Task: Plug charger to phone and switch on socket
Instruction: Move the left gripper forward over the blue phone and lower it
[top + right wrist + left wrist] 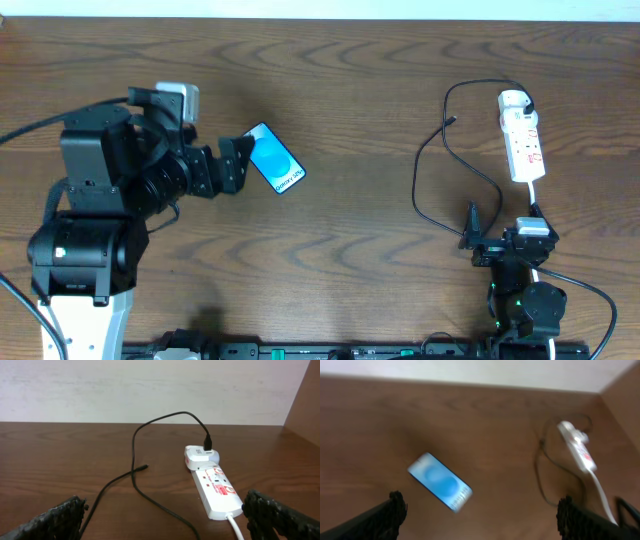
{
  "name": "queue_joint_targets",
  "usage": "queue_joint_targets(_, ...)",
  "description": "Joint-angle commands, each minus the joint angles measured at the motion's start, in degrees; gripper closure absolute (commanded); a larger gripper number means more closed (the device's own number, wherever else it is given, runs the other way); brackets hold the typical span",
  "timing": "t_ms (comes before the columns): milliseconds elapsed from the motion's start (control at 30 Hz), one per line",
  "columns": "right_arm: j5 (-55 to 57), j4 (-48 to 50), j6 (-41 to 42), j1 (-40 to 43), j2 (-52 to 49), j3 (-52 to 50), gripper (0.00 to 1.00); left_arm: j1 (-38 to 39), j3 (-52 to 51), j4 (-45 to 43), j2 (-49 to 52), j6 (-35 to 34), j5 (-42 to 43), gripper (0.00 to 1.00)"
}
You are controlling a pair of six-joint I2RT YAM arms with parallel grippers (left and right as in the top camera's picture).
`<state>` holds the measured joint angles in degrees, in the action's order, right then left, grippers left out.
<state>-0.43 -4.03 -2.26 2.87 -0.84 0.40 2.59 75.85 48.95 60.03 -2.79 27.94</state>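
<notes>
Dark wooden tabletop (350,80); socket (522,140) lies near the right edge, charger (440,170) looped beside it; phone (275,158) sits left of centre, before the left gripper (481,512), spread wide, empty; right gripper (167,517) likewise spread, empty.

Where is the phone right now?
In the overhead view the phone lies on the left half of the table, just ahead of the left gripper, far from the socket.

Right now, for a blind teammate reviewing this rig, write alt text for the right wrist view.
A white socket strip lies on a brown wooden table, with the black charger plugged in at its far end. Its cable arches left and its free tip rests loose on the wood. The jaws stand wide apart at the bottom corners.
</notes>
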Motion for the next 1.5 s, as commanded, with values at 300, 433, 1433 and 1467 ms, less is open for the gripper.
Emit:
queue_joint_targets(300,0.26,-0.24,0.48,0.31,0.46,-0.09,0.01,0.13,0.90,-6.19,0.09,-16.46,0.11,0.02)
queue_joint_targets(433,0.26,-0.26,0.48,0.31,0.46,-0.09,0.01,1.22,2.36,-6.43,0.66,-19.98,-7.06,0.02)
queue_joint_targets(1433,0.26,-0.24,0.48,0.31,0.46,-0.09,0.01,18.27,22.91,8.39,38.23,-42.56,-43.60,0.02)
queue_joint_targets(1467,0.26,-0.24,0.48,0.31,0.46,-0.09,0.01,18.27,22.88,8.59,39.12,-42.53,-43.63,0.02)
